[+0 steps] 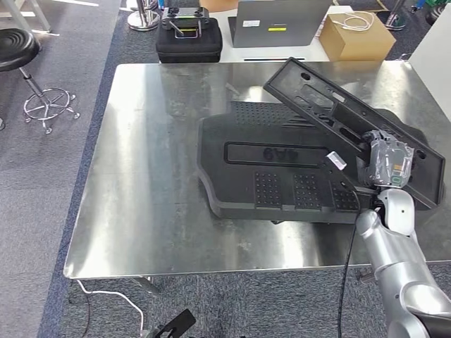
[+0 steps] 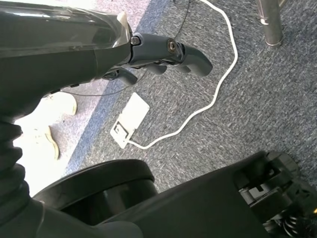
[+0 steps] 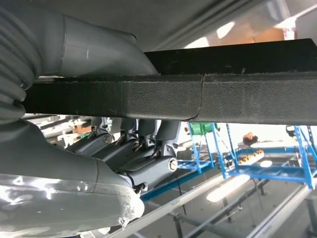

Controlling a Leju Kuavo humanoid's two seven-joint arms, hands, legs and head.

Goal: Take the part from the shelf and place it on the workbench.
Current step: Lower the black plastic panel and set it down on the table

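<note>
We logged the right hand [image 1: 387, 163] at the right of the frame, clasping the long black frame part [image 1: 340, 116] near its lower-right end. The part's long axis ran from upper centre down to the right edge, tilted, raised above the steel worktop [image 1: 149, 176] and crossing over the black moulded panel [image 1: 276, 169] lying there. The left hand [image 2: 164, 54] hung over carpet, fingers loosely extended, holding nothing. We judged that lowering falls to the right arm.

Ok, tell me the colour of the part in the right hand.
Black, clearest in the head view: part, right hand.
</note>
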